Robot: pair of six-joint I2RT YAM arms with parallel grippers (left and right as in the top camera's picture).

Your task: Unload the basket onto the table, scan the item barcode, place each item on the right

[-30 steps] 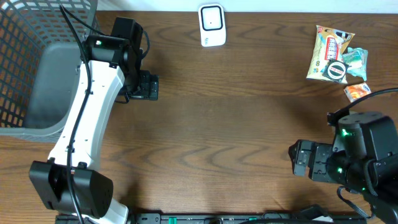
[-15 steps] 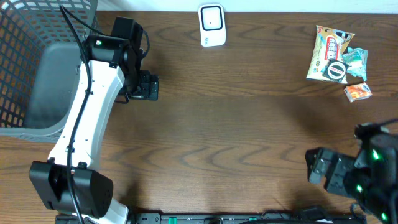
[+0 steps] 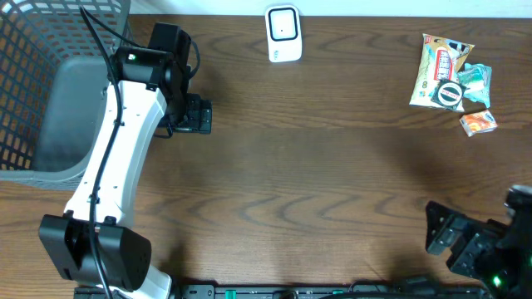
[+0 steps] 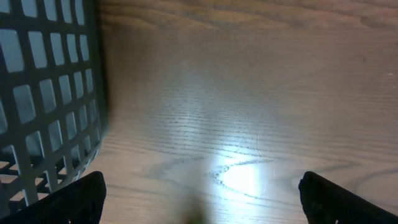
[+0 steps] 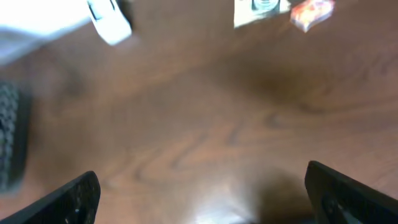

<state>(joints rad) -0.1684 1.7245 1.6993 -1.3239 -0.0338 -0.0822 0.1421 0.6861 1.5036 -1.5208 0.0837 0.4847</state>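
The items lie in a small pile at the back right: a yellow snack packet (image 3: 440,60), a teal packet (image 3: 477,79), a black-and-white round roll (image 3: 451,93) and a small orange packet (image 3: 478,123). A white scanner (image 3: 283,33) stands at the back centre. My right gripper (image 3: 439,231) hovers open and empty near the front right corner, far from the pile. In the right wrist view the scanner (image 5: 109,22) and the orange packet (image 5: 313,12) show blurred at the top. My left gripper (image 3: 204,115) is open and empty beside the basket, over bare wood (image 4: 236,112).
A grey mesh basket (image 3: 33,83) fills the back left corner, and its wall (image 4: 43,93) stands close on the left in the left wrist view. The table's front edge runs just below my right arm.
My right arm has drawn back to the right and toward the front edge, with its gripper still open. The left arm and the items have not moved.
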